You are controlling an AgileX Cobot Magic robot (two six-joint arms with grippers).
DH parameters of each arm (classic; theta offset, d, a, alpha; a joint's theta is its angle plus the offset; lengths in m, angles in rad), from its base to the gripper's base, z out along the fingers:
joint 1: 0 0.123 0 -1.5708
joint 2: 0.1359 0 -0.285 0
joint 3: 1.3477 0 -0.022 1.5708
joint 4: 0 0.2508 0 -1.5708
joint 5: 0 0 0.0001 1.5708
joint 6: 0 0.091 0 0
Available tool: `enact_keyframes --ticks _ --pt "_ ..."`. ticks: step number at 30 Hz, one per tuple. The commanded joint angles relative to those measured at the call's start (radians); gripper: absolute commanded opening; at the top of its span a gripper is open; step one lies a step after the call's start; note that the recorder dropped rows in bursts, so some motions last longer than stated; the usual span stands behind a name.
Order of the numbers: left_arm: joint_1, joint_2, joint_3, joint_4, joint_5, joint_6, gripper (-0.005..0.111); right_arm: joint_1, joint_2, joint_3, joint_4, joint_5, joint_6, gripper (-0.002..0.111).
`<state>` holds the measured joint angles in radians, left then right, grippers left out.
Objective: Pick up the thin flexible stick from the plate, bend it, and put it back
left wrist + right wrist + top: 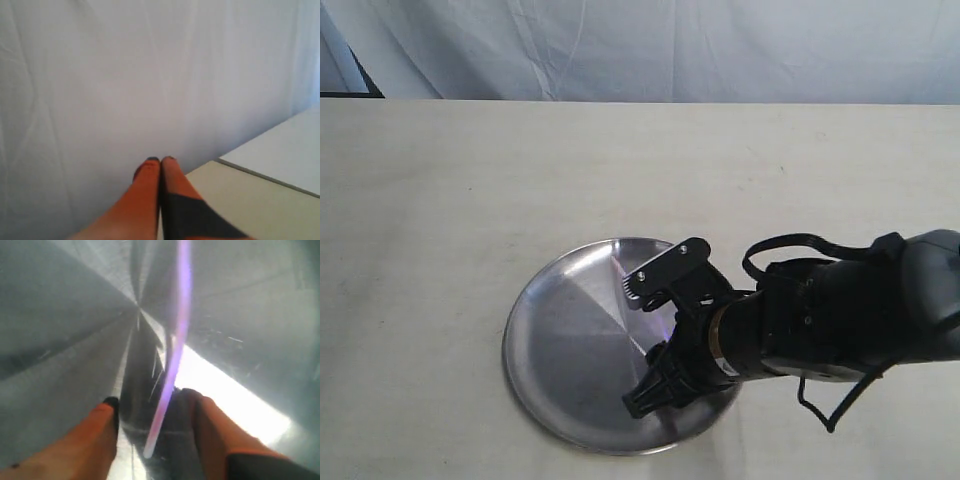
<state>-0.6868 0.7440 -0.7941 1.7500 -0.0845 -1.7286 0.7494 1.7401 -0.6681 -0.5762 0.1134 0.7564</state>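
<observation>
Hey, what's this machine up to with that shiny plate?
The right arm's pincer is down over the steel plate. It is open, with its two fingers on either side of a thin pale purple stick that seems to lie on the plate. It is letting go of the stick. The left pincer is shut, holds nothing, and points at a white cloth backdrop, away from the plate.

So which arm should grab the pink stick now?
Neither, the stick is just being put back. The right gripper is open over the plate, with the stick between its fingers. The left gripper is shut, facing a white curtain.
</observation>
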Motion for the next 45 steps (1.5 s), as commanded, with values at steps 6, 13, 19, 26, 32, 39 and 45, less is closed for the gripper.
enact_keyframes --ticks 6,13,19,26,32,39,45 --pt "-0.002 -0.005 0.070 -0.006 0.330 0.065 0.000 -0.003 -0.304 -0.005 0.032 0.219 0.002 0.008" --pt "-0.002 -0.010 0.070 -0.006 0.327 0.065 0.000 -0.003 -0.713 -0.005 0.046 0.394 0.002 -0.001" --pt "-0.002 -0.010 0.070 -0.006 0.327 0.065 0.000 -0.003 -0.922 -0.005 0.051 0.429 0.002 -0.001" --pt "-0.002 -0.010 0.070 -0.006 0.327 0.065 0.000 -0.003 -1.040 -0.005 0.050 0.428 0.002 -0.001" --pt "-0.002 -0.010 0.070 -0.006 0.327 0.065 0.000 -0.021 -1.119 0.024 -0.015 0.516 0.018 -0.001" --pt "-0.002 -0.010 0.070 -0.006 0.327 0.065 0.000 -0.325 -1.306 0.298 0.009 0.191 0.028 -0.001" --pt "-0.002 -0.010 0.070 -0.006 0.327 0.065 0.000 -0.566 -1.521 0.533 0.053 -0.021 0.028 -0.001"
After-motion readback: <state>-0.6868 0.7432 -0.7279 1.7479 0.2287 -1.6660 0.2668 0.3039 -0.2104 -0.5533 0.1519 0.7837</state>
